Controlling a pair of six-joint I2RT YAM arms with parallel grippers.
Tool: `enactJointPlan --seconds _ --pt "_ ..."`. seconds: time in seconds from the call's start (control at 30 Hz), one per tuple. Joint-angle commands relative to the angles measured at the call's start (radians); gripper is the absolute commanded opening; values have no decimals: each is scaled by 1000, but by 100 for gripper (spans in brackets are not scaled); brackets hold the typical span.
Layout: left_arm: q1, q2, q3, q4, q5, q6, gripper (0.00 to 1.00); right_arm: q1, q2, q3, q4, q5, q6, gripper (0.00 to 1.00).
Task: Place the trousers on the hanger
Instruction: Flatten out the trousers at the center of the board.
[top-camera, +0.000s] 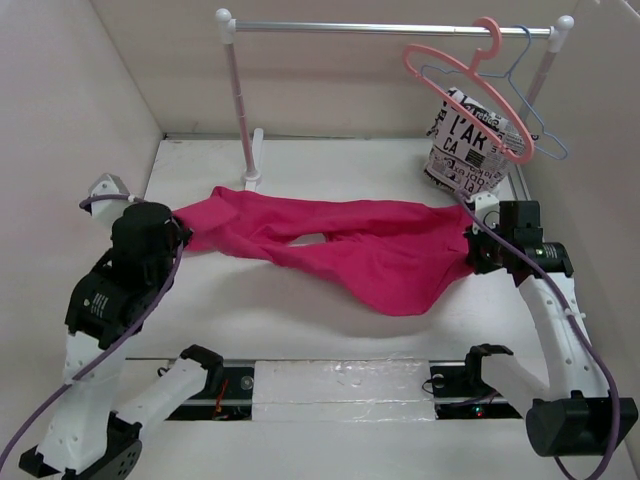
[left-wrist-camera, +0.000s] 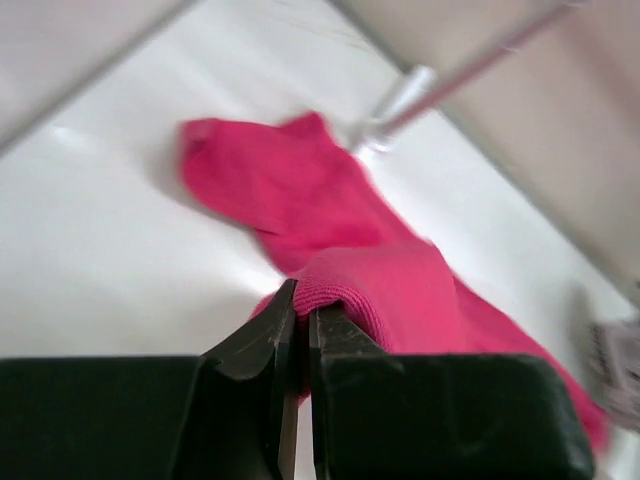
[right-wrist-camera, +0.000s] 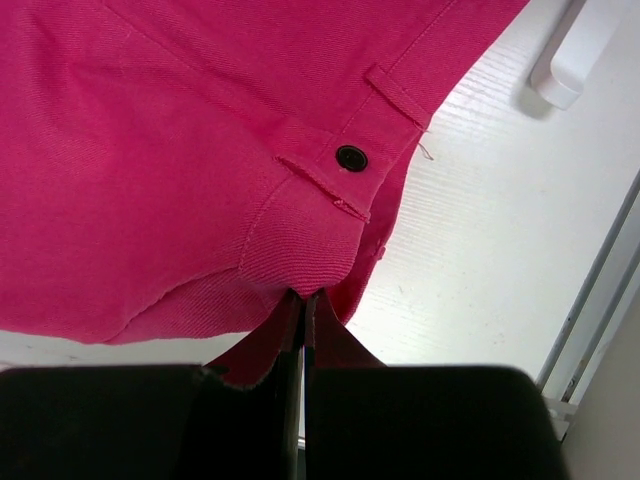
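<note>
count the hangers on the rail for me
2. A salmon-pink plastic hanger hooks on the rail near its right end. A thin light-blue wire hanger hangs just right of it, above the white lettered bag. None appear hidden.

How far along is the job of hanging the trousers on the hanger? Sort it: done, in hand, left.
Done: left pincer shut on a leg hem of the trousers, right pincer shut on the waistband. In hand: the trousers spread between them. Left: draping them over the hanger, which hangs on the rail, apart from them.
</note>
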Motion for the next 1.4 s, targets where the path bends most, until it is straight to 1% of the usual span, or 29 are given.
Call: enactJointPlan --seconds 0.0,0.1,0.27,0.33,0.37,0.4,0.43,0.47,0.5,0.6,0.63,0.67,0.7,0.73,0.77,0.8,0.87,0.9,0.97,1.0,1.03,1.07,1.1,1.13,1.17,1.2,1.23,1.3,1.37 --pt "13 60 32 -171 -300 8 0 12 -16 25 16 -16 -9 0" --pt "13 8 18 -203 -407 -52 0 22 -45 17 -26 -31 -9 0" --pt "13 -104 -36 -203 -593 -185 0 130 -75 12 -122 -62 -6 0" --pt "13 -101 -7 -183 -620 -199 33 148 -70 35 -177 -57 -20 0" --pt "13 -92 9 -151 -618 -130 51 173 -85 43 -214 -48 -20 0" --pt "13 -83 47 -105 -609 -97 74 173 -90 54 -239 -33 -22 0" --pt "13 -73 70 -37 -598 -68 80 186 -97 75 -257 -31 -23 1" --pt "13 -55 87 17 -578 -21 82 196 -104 81 -282 -36 -23 4" --pt "13 -41 104 92 -522 104 81 205 -102 89 -299 -39 -25 9" --pt "13 57 145 220 -416 176 80 214 -107 109 -331 -37 -25 17" --pt "13 90 165 229 -381 196 79 214 -107 113 -334 -33 -26 33" --pt "13 155 176 237 -323 199 76 214 -107 127 -327 -19 -23 41" --pt "13 201 144 322 -41 236 65 214 -98 144 -290 42 -10 60" --pt "13 201 144 323 -38 222 64 214 -98 144 -290 42 -9 60" --pt "-4 236 116 361 92 213 60 214 -87 156 -238 64 -8 64" --pt "-34 249 21 475 297 210 55 204 -53 163 -200 81 -5 66" --pt "-158 290 -109 568 430 172 52 132 -10 158 -99 61 0 66" --pt "-201 308 -135 611 456 172 52 101 5 141 -55 3 10 65" --pt "-296 370 -174 680 451 182 52 -6 22 77 110 -24 29 43" --pt "-409 393 -193 705 430 202 54 -48 16 45 162 -144 88 26" --pt "-473 420 -191 723 408 218 55 -83 8 -47 233 -175 110 0" --pt "-539 487 -185 731 384 233 57 -118 -7 -93 358 -203 130 0" --pt "-647 525 -162 743 372 270 61 -189 -7 -132 408 -246 165 0" --pt "-698 563 -143 745 365 277 64 -218 -3 -199 461 -261 181 3" --pt "-734 633 -131 753 365 281 67 -243 19 -224 539 -267 198 12" --pt "-769 669 -120 768 391 293 71 -285 37 -244 568 -269 220 24" --pt "-821 695 -119 803 414 297 73 -304 59 -268 592 -274 228 42" --pt "-869 781 -108 837 428 339 78 -330 134 -276 646 -281 230 56" --pt "-901 860 -85 837 442 368 79 -339 184 -281 698 -268 234 60"
